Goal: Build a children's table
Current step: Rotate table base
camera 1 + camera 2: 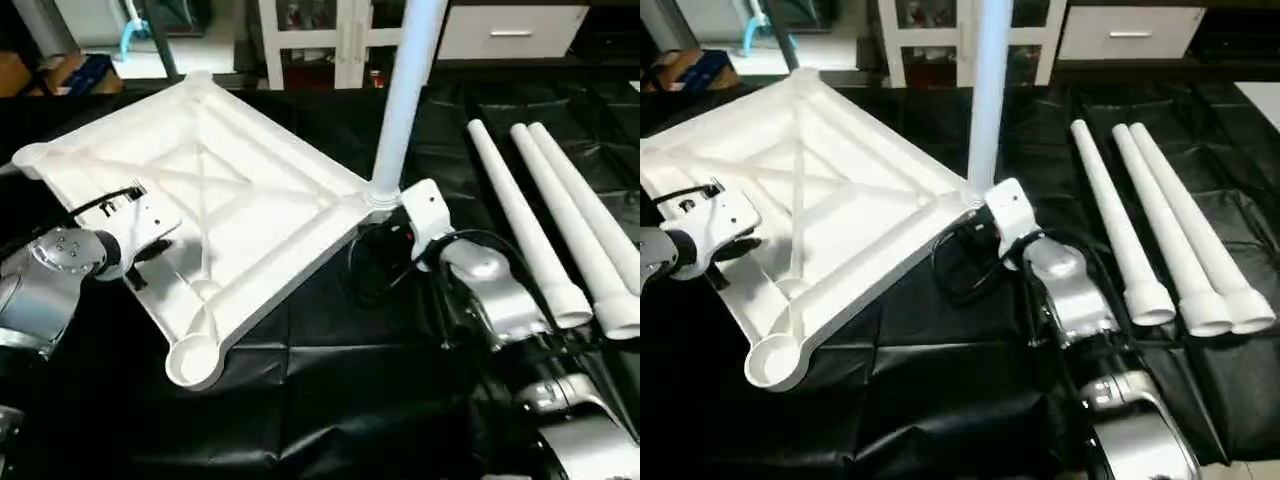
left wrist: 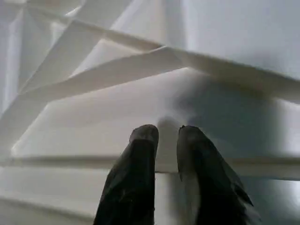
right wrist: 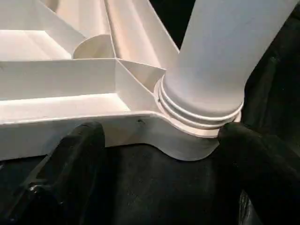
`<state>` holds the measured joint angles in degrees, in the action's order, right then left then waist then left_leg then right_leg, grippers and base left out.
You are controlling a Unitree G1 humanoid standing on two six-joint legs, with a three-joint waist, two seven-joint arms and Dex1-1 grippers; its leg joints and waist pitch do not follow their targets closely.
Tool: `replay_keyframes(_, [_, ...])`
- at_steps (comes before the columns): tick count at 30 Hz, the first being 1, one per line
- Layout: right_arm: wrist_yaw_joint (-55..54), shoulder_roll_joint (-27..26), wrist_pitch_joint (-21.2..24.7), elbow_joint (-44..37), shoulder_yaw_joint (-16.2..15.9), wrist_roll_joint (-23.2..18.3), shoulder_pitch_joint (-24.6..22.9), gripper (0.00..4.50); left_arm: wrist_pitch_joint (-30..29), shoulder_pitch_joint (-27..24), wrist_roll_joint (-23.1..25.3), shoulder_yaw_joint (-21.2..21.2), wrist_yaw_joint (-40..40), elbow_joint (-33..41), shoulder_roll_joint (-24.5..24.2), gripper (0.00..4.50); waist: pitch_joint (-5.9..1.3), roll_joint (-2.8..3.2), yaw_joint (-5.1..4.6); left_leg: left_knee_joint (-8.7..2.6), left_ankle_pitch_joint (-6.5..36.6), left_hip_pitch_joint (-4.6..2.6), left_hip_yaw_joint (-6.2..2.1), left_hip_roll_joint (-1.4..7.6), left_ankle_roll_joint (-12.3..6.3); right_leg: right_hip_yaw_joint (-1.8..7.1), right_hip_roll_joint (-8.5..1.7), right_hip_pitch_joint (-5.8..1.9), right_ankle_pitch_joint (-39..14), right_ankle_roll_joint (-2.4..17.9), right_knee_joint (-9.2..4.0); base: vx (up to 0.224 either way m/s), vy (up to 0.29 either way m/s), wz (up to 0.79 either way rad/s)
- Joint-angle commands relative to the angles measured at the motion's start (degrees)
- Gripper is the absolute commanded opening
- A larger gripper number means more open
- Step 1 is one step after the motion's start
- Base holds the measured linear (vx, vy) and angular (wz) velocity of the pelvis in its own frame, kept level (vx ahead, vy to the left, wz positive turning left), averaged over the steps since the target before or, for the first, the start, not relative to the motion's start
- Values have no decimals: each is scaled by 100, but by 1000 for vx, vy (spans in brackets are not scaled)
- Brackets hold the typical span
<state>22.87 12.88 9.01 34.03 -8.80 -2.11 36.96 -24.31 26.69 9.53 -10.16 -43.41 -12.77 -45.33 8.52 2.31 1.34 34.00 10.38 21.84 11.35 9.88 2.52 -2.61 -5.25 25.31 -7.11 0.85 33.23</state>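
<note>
Worktop (image 1: 330, 400): covered in black sheeting; carries all parts.
Table top (image 1: 250, 190): lies underside up at the left, X-ribs showing.
Near corner socket (image 1: 195, 358): round, nothing in it.
Right corner socket (image 3: 187, 140): holds the fitted leg (image 1: 405, 90), standing upright.
Loose legs (image 1: 545, 230): three, side by side on the sheeting at the right, apart from the top.
Right claw (image 3: 154, 154): spread wide, just before the leg's socket, gripping nothing.
Left claw (image 2: 166, 140): fingers nearly together, tips at a rib of the underside; grip cannot be told.
</note>
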Motion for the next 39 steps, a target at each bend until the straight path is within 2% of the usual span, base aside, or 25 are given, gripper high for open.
replay_keyframes(1, [76, -161, -115, 502, -75, 21, 158, 438, -298, -333, -322, -324, -456, 324, 158, 97, -389, 1, -5, -481, 1547, -111, -156, 252, -84, 220, -307, -283, -1948, 1393, -305, 0, 0, 0])
replay_keyframes(2, [78, -226, -231, 731, -63, 28, 287, 438, -420, -442, -540, -349, -617, 621, 250, 97, -380, 5, -5, -485, 1589, -124, -147, 261, -76, 226, -313, -271, -1966, 1418, -317, 0, 0, 0])
replay_keyframes(3, [78, -226, -231, 731, -63, 28, 287, 438, -420, -442, -540, -349, -617, 621, 250, 97, -369, 6, -2, -482, 1643, -142, -132, 253, -86, 228, -282, -247, -1978, 1425, -336, 0, 0, 0])
replay_keyframes(4, [106, -322, -426, 1081, -43, 35, 492, 438, -535, -599, -855, -431, -862, 1093, 396, 97, -381, 7, -1, -476, 1627, -148, -127, 256, -85, 233, -288, -246, -1915, 1448, -318, 0, 0, 0])
replay_keyframes(5, [111, -334, -450, 1122, -41, 35, 517, 438, -550, -619, -895, -445, -894, 1159, 414, 97, -384, 8, -18, -481, 1547, -93, -148, 248, -92, 215, -290, -300, -1801, 1488, -289, 0, 0, 0])
replay_keyframes(6, [134, -404, -570, 1324, 2, 19, 641, 438, -665, -696, -1104, -520, -1011, 1489, 513, 97, -388, -5, -28, -474, 1546, -115, -131, 250, -133, 225, -288, -282, -1754, 1504, -290, 0, 0, 0])
replay_keyframes(7, [152, -468, -679, 1521, 51, 7, 752, 438, -767, -749, -1251, -575, -1069, 1747, 612, 97, -384, 1, -35, -470, 1479, -104, -130, 252, -184, 224, -291, -292, -1678, 1551, -289, 0, 0, 0])
replay_keyframes(8, [152, -468, -679, 1521, 51, 7, 752, 438, -767, -749, -1251, -575, -1069, 1747, 612, 97, -383, -2, -32, -469, 1435, -109, -123, 247, -215, 222, -276, -287, -1638, 1567, -295, 0, 0, 0])
replay_keyframes(9, [171, -569, -901, 1838, 112, 9, 936, 438, -934, -779, -1485, -626, -1037, 2132, 918, 97, -406, 23, -29, -453, 1300, -124, -108, 257, -249, 226, -280, -283, -1422, 1643, -257, 0, 0, 0])
replay_keyframes(12, [174, -594, -972, 1932, 121, 20, 990, 438, -948, -775, -1517, -629, -995, 2214, 1034, 97, -419, 4, -16, -426, 965, -85, -91, 239, -428, 216, -250, -311, -1001, 1783, -226, 0, 0, 0])
replay_keyframes(13, [176, -631, -1041, 2016, 150, 5, 1045, 438, -926, -730, -1561, -615, -874, 2242, 1246, 97, -411, 1, -21, -423, 922, -76, -79, 237, -541, 206, -240, -307, -970, 1809, -232, 0, 0, 0])
replay_keyframes(14, [168, -689, -1209, 2237, 201, -2, 1179, 438, -767, -575, -1540, -514, -474, 2177, 1746, 97, -420, -10, -14, -417, 916, -71, -83, 240, -555, 205, -252, -321, -979, 1816, -226, 0, 0, 0])
replay_keyframes(18, [180, -708, -1323, 2326, 234, -4, 1256, 438, -699, -398, -1447, -393, -111, 2034, 2079, 97, -425, -18, 8, -406, 915, -66, -74, 240, -622, 203, -246, -317, -1102, 1781, -250, 0, 0, 0])
replay_keyframes(19, [272, -685, -1366, 2206, 286, -32, 1226, 438, -615, -254, -1295, -350, 7, 1892, 2044, 97, -428, -4, 40, -401, 852, -60, -82, 238, -678, 195, -246, -316, -1084, 1750, -239, 0, 0, 0])
replay_keyframes(21, [327, -670, -1422, 2184, 310, -24, 1205, 438, -606, -238, -1243, -329, -3, 1874, 1987, 97, -424, -7, 35, -402, 832, -54, -84, 240, -699, 187, -242, -312, -1076, 1738, -237, 0, 0, 0])
replay_keyframes(22, [430, -614, -1474, 2047, 308, -7, 1096, 438, -570, -265, -1174, -312, -67, 1867, 1850, 97, -428, 10, 38, -400, 826, -56, -86, 242, -698, 185, -241, -312, -1060, 1738, -235, 0, 0, 0])
replay_keyframes(23, [480, -573, -1492, 1947, 306, -4, 1024, 438, -575, -281, -1181, -287, -88, 1866, 1799, 97, -430, -5, 35, -399, 798, -54, -81, 244, -715, 185, -234, -314, -992, 1739, -227, 0, 0, 0])
replay_keyframes(24, [515, -534, -1497, 1839, 302, -7, 959, 438, -565, -288, -1187, -269, -97, 1859, 1767, 97, -436, 22, 41, -393, 751, -54, -86, 243, -720, 184, -237, -314, -932, 1750, -213, 0, 0, 0])
replay_keyframes(27, [609, -452, -1526, 1646, 322, -28, 844, 438, -537, -297, -1145, -189, -59, 1868, 1822, 97, -433, 11, 44, -396, 696, -57, -77, 251, -772, 183, -222, -313, -764, 1808, -210, 0, 0, 0])
replay_keyframes(31, [808, -224, -1273, 839, 366, -181, 472, 438, -645, -251, -1287, -86, -11, 2010, 2012, 97, -428, 1, 65, -402, 803, -69, -75, 261, -737, 191, -221, -310, -897, 1740, -235, 0, 0, 0])
replay_keyframes(32, [937, -49, -1053, 228, 371, -285, 176, 438, -715, -214, -1437, -20, -32, 2092, 2064, 97, -411, -7, 65, -414, 877, -58, -76, 258, -736, 185, -215, -313, -961, 1709, -247, 0, 0, 0])
replay_keyframes(33, [937, -49, -1053, 228, 371, -285, 176, 438, -715, -214, -1437, -20, -32, 2092, 2064, 97, -407, -12, 83, -422, 897, -66, -90, 273, -702, 193, -230, -316, -993, 1689, -247, 0, 0, 0])
replay_keyframes(34, [1017, 137, -852, -351, 399, -365, -125, 438, -773, -175, -1637, 40, -89, 2177, 2074, 97, -396, 18, 78, -428, 958, -70, -83, 266, -663, 190, -217, -298, -1061, 1675, -266, 0, 0, 0])
replay_keyframes(36, [1028, 197, -791, -519, 417, -385, -214, 438, -796, -161, -1709, 56, -123, 2203, 2075, 97, -395, -3, 98, -434, 976, -80, -86, 273, -619, 200, -215, -298, -1034, 1662, -266, 0, 0, 0])
replay_keyframes(39, [1023, 326, -626, -961, 494, -379, -445, 438, -736, -133, -1777, 34, -252, 2198, 2043, 97, -408, -2, 90, -428, 951, -67, -87, 252, -587, 197, -216, -310, -1143, 1612, -273, 0, 0, 0])
